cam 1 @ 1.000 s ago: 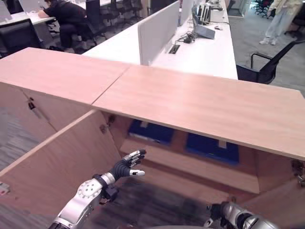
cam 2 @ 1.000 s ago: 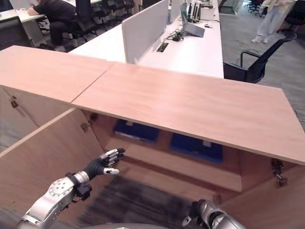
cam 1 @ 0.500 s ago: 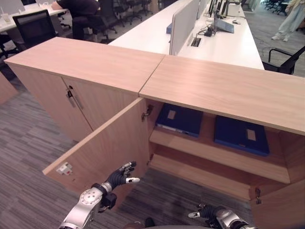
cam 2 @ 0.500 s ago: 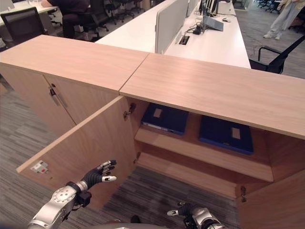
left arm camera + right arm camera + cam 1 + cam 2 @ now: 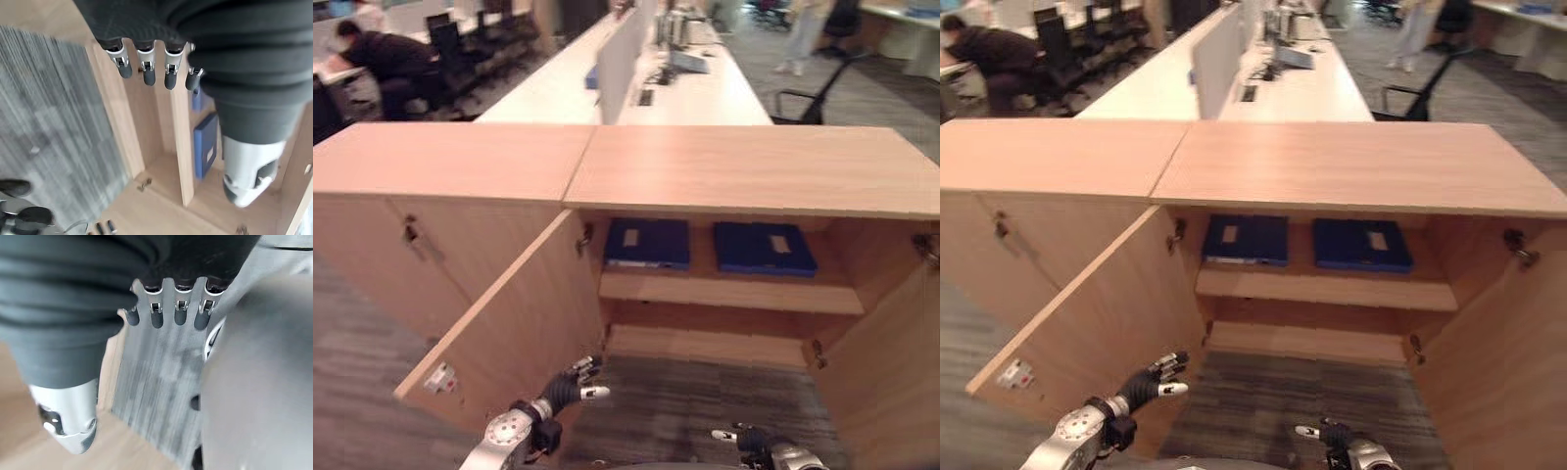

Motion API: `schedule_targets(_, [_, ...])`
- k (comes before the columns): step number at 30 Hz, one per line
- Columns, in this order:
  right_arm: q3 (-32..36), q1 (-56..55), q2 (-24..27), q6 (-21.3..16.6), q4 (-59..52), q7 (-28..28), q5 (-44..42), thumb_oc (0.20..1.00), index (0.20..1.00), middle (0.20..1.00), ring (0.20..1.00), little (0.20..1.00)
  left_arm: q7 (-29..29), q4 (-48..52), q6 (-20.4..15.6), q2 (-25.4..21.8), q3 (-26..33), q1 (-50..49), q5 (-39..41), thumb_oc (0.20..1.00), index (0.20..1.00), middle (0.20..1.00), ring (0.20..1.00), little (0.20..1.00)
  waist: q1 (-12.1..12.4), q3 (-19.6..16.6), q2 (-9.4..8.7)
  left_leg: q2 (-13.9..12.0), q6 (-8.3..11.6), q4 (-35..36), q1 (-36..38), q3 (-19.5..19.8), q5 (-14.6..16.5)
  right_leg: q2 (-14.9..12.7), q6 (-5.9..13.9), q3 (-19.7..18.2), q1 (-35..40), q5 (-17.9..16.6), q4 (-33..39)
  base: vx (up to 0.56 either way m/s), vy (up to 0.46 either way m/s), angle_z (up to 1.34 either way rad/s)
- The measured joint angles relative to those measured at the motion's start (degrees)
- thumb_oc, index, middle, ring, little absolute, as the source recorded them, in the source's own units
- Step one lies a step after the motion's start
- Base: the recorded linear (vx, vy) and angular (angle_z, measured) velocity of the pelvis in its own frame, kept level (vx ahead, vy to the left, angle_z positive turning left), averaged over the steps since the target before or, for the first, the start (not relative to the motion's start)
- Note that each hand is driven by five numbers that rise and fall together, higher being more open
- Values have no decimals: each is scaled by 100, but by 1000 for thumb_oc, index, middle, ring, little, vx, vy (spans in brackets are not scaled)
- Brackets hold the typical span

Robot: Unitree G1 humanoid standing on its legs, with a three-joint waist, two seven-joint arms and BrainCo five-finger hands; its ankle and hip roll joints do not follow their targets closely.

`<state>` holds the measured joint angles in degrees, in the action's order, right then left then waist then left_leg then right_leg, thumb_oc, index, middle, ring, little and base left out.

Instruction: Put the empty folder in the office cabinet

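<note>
The wooden office cabinet point(image 5: 744, 166) stands with both doors swung out. Two blue folders lie flat on its upper shelf, one on the left point(image 5: 646, 243) and one on the right point(image 5: 764, 248); the left wrist view catches a blue folder point(image 5: 205, 147) too. My left hand point(image 5: 570, 382) hangs low beside the left door, fingers point(image 5: 146, 68) relaxed, holding nothing. My right hand point(image 5: 1332, 433) is low over the carpet in front of the cabinet, its fingers point(image 5: 176, 313) loose and bare as well.
The left door point(image 5: 509, 323) juts toward me; the right door point(image 5: 891, 362) stands at the right edge. A closed cabinet point(image 5: 372, 245) adjoins on the left. A lower shelf point(image 5: 705, 345) sits near the grey carpet point(image 5: 705, 401). Desks, chairs and people point(image 5: 382, 59) are behind.
The whole picture has shifted, so the camera moved: the cabinet now shows head-on with its right door in view. Both hands stay low and hold nothing.
</note>
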<state>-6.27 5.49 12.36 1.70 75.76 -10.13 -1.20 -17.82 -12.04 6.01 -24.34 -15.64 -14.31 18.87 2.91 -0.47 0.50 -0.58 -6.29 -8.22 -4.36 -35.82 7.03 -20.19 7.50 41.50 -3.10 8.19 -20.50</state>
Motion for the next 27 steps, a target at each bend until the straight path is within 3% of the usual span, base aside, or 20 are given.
schedule_targets(1, [-42, -98, -6, 11, 125, 9, -42, 1000, 1000, 1000, 1000, 1000, 9, -124, 6, -12, -16, 53, 2, 1000, 1000, 1000, 1000, 1000, -90, -43, -63, -195, 261, 157, 75, -198, -148, 349, 27, 0, 99, -188, 491, 31, -296, -105])
schedule_targets(2, [-88, -159, 0, 37, 224, 12, -43, 1000, 1000, 1000, 1000, 1000, 11, -147, 6, -29, -14, 65, 2, 1000, 1000, 1000, 1000, 1000, -80, -89, -128, -224, 330, 275, 133, -277, -190, 457, -27, -62, 130, -313, 655, 33, -281, -77])
schedule_targets(5, [-182, -415, 23, 25, 360, 11, -117, 1000, 1000, 1000, 1000, 1000, 19, -157, -4, -32, -32, 71, 63, 1000, 1000, 1000, 1000, 1000, -178, -220, -269, -406, 481, 330, 112, -474, -281, 667, -220, -237, 39, -203, 632, 1, -155, -34])
schedule_targets(8, [-206, -405, 73, 20, 346, 8, -217, 1000, 1000, 1000, 1000, 1000, -8, -167, -1, -4, -53, 78, 102, 1000, 1000, 1000, 1000, 1000, -208, -230, -201, -485, 576, 376, 10, -456, -341, 778, -262, -317, -130, -178, 607, 11, -152, -16])
schedule_targets(11, [-223, -381, 111, 21, 353, 20, -215, 1000, 1000, 1000, 1000, 1000, -45, -170, 5, -7, -115, 77, 101, 1000, 1000, 1000, 1000, 1000, -228, -326, -200, -532, 821, 467, -48, -404, -473, 940, -413, -329, -233, -143, 913, 13, -91, 13])
schedule_targets(13, [-225, -345, 153, 20, 352, 14, -215, 1000, 1000, 1000, 1000, 1000, -65, -168, 11, 4, -122, 71, 100, 1000, 1000, 1000, 1000, 1000, -196, -332, -86, -634, 831, 490, -2, -274, -528, 1069, -430, -301, -177, -155, 1041, 16, -84, -11])
schedule_targets(14, [-245, -354, 145, 24, 351, 10, -215, 1000, 1000, 1000, 1000, 1000, -64, -209, 10, 28, -106, 123, 100, 1000, 1000, 1000, 1000, 1000, -230, -348, -45, -700, 718, 509, 37, -284, -651, 1196, -576, -315, -90, -257, 1199, 15, -56, -13])
schedule_targets(19, [-255, -356, 142, 15, 349, 19, -215, 1000, 1000, 1000, 1000, 1000, -86, -252, 10, 156, -124, 122, 96, 1000, 1000, 1000, 1000, 1000, -250, -360, -121, -816, 660, 518, 109, -301, -759, 1425, -627, -360, 60, -303, 1485, 5, -41, -11])
schedule_targets(23, [-219, -405, 178, 14, 354, 33, -215, 1000, 1000, 1000, 1000, 1000, -84, -253, 11, 147, -115, 127, 93, 1000, 1000, 1000, 1000, 1000, -256, -321, -170, -818, 663, 524, 179, -322, -790, 1538, -781, -364, 198, -446, 1766, 4, -6, -2])
schedule_targets(27, [-223, -420, 222, 19, 365, 33, -207, 1000, 1000, 1000, 1000, 1000, -102, -253, 13, 147, -46, 233, 91, 1000, 1000, 1000, 1000, 1000, -243, -176, -96, -810, 668, 612, 328, -321, -788, 1656, -794, -386, 441, -553, 2056, 12, -12, -7])
